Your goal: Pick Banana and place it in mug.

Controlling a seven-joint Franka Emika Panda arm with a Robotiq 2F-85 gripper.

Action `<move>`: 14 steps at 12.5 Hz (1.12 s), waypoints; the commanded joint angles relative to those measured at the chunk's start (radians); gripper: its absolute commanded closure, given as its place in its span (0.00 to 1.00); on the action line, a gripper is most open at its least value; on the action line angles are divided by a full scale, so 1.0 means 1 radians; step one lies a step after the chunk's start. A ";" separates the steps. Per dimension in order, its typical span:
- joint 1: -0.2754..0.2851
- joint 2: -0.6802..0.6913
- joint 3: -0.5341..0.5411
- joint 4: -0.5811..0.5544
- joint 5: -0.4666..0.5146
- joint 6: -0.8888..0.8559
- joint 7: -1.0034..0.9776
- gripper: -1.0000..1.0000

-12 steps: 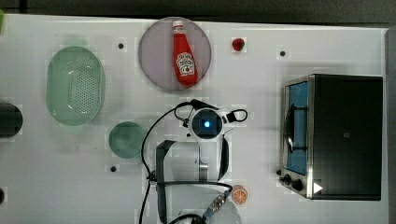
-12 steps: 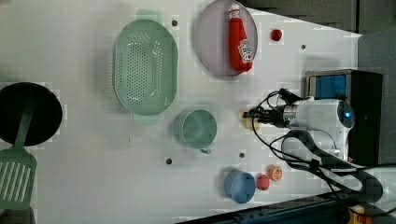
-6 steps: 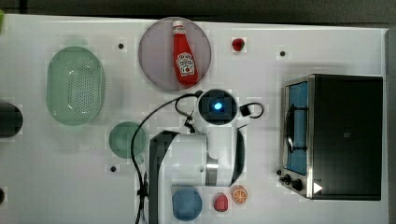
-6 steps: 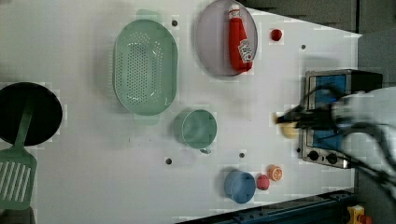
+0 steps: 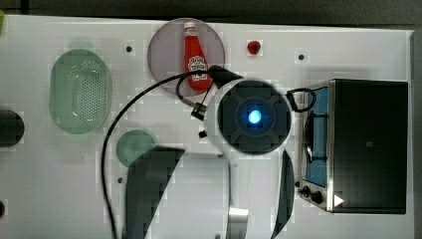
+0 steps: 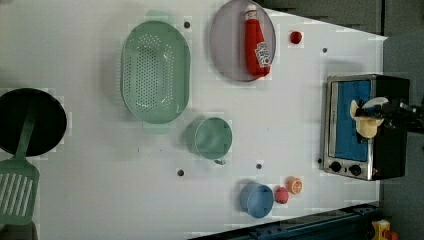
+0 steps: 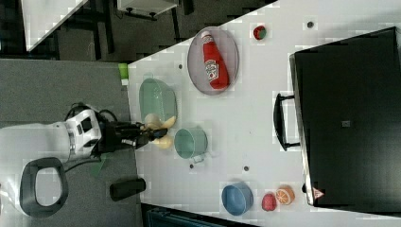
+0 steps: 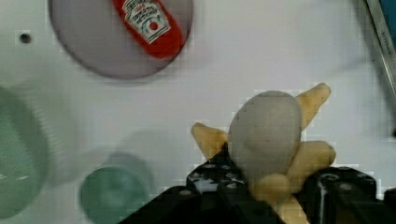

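Gripping the banana [image 8: 280, 154] in closed fingers [image 8: 219, 179], high above the tabletop [image 6: 100, 165] and well apart from the mug [image 8: 112, 196]. Could slip or tip out on release, with splayed yellow lobes. Reaching out level from the arm [image 7: 56, 137], gripper [image 7: 153, 135] carried beside the mug in the right view, colander [image 7: 157, 100] close by and ketchup bottle [image 7: 213, 61] farther off.

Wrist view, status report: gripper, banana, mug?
Gripper shut on peeled yellow banana, held above the table. Small dark-green mug empty, off to one side, not underneath. White table between them bare.

One mug [image 6: 210, 138], one banana [image 8: 275, 149]
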 commanded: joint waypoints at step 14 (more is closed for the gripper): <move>0.075 0.287 0.404 -0.271 0.070 0.530 0.726 0.64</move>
